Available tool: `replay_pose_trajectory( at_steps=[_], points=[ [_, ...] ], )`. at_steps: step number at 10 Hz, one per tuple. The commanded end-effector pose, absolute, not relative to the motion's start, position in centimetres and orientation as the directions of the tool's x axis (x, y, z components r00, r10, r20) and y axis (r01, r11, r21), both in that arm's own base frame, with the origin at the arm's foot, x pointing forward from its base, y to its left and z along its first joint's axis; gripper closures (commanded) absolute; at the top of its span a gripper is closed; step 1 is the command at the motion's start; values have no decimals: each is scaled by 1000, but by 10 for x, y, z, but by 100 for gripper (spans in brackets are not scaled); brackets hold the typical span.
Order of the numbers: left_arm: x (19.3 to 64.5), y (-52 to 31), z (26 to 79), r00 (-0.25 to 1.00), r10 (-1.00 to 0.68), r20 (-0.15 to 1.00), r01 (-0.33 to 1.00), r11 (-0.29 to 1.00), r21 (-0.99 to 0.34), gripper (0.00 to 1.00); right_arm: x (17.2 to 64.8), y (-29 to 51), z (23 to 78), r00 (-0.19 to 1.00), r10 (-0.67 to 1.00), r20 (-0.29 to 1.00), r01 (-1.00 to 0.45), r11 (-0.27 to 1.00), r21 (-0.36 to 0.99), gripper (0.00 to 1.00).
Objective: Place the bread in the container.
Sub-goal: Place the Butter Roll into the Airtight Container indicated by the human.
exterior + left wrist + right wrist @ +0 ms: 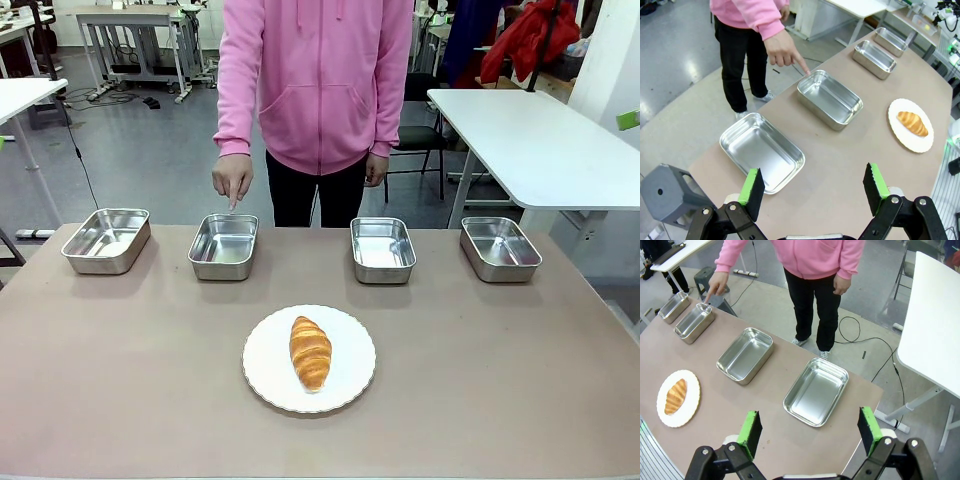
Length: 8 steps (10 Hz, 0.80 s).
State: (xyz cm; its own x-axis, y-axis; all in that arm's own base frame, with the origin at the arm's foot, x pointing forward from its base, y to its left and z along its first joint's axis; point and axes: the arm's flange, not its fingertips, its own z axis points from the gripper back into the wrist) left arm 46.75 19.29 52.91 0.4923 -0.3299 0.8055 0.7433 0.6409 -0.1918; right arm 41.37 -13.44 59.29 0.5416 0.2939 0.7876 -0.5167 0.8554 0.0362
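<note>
Before any grasp, we find the croissant (311, 352) on its plate (262, 375) by the table's (120, 400) near edge, left fingers (751, 187) and right fingers (750, 429) wide and empty; next we must reach it, bound for the pan (222, 269) the person's hand (232, 180) indicates.

The bread (311, 352) lies on a plate (264, 375) at the table's (120, 380) near middle. 4 pans (383, 272) stand in a row along the far edge. The container (221, 268) is 2nd from the left, with a person's hand (232, 180) just behind it.
</note>
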Motion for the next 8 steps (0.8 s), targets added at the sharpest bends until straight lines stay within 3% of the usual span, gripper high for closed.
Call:
replay_pose_trajectory(
  at_steps=[1, 8],
  points=[
    [467, 194, 528, 483, -341, 807, 751, 635, -181, 0, 415, -135, 592, 525, 295, 798, -530, 847, 36, 0],
    [467, 194, 528, 483, -341, 807, 751, 635, -181, 0, 415, -135, 592, 525, 295, 798, -530, 847, 36, 0]
  ],
)
